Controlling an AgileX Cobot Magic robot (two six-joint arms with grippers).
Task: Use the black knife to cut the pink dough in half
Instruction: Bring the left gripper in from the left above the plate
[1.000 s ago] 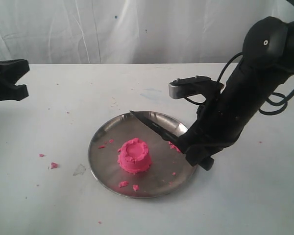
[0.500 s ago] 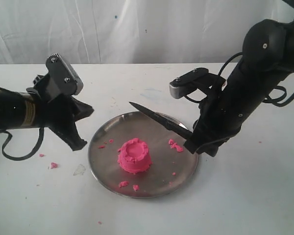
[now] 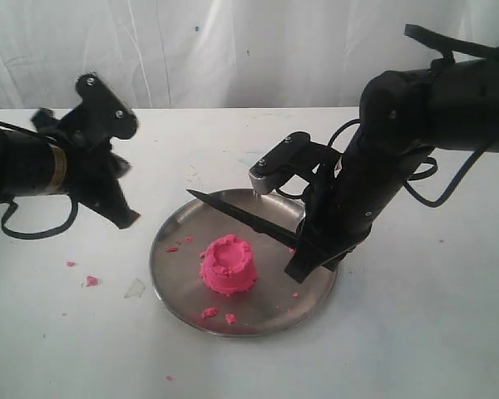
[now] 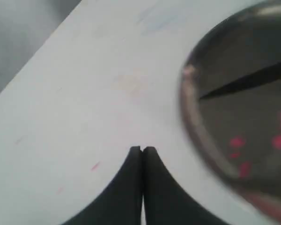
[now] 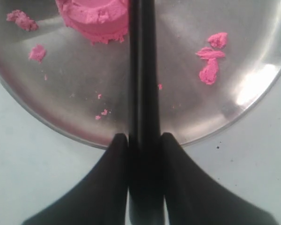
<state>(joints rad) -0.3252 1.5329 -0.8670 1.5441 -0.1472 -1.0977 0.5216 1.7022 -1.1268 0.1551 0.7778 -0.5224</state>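
Black knife [image 3: 241, 218] sits clamped in right pincer [image 5: 143, 139] near pink dough [image 3: 228, 264] (left pincer [image 4: 142, 150] pressed together).

At mid-right, the right gripper [image 3: 306, 249] clamps the black knife [image 3: 241, 218], its blade slanting up-left over the steel plate [image 3: 266, 303]. The pink dough [image 3: 228, 264] sits whole at the plate's centre.

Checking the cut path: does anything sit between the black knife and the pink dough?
Nothing visible. The right gripper holds the black knife over the plate beside the pink dough, with only air between.
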